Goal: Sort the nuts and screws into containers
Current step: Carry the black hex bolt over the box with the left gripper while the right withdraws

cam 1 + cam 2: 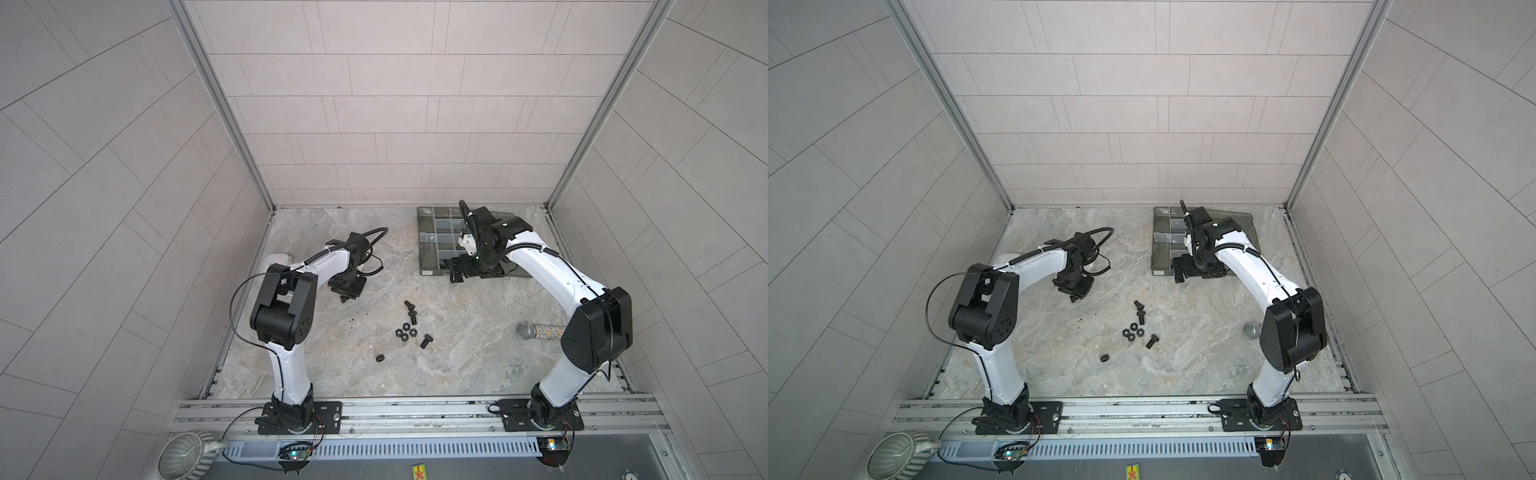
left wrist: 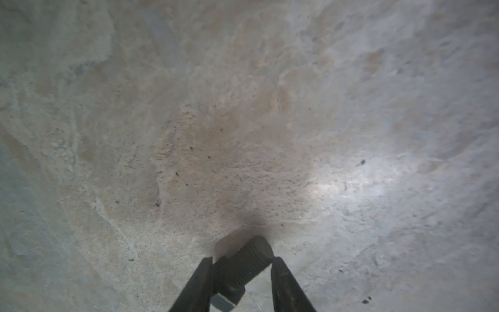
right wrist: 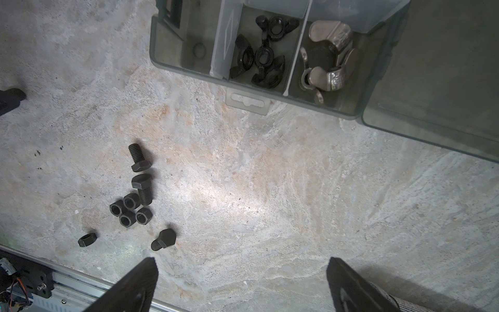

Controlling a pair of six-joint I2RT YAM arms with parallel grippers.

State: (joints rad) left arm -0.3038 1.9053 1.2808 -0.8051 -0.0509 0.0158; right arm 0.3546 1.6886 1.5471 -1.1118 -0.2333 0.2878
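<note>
Table (image 1: pixel 457 365): marble, filling the lower middle of both top views. Box (image 1: pixel 424 243): right of centre at the table's far edge, lid open. It holds black wing nuts (image 3: pixel 259 54) and silver wing nuts (image 3: pixel 328 62) in adjoining compartments. My right gripper (image 3: pixel 241 263): at the box's near edge, jaws wide apart, nothing between them. My left gripper (image 2: pixel 242 260): left of centre, closed on one screw (image 2: pixel 252 255), both fingers touching it. Centre of table: three loose screws (image 1: pixel 413 318) and five nuts (image 1: pixel 405 333), one nut lying apart.

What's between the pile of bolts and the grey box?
Nothing. In the right wrist view, only bare table lies between the bolts and the box.
</note>
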